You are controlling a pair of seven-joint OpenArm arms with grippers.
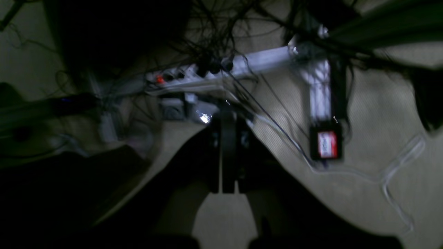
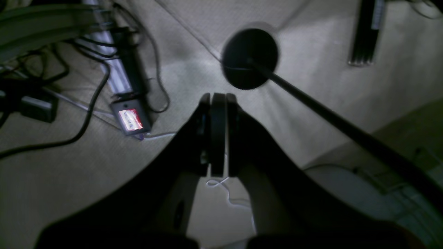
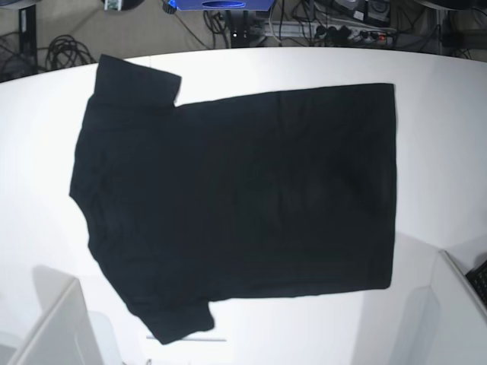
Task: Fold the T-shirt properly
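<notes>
T-shirt flat, unfolded; white table margin all round.

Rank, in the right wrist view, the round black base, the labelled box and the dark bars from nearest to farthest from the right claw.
1. Round black base, just above-right of the shut right claw.
2. Labelled box, to its left.
3. Dark bars, top right corner.

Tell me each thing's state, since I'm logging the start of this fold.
Large black short-sleeved cloth T-shirt: spread flat on the white table, plain side up, unfolded.
Left gripper: shut, empty.
Right gripper: shut, empty.
</notes>
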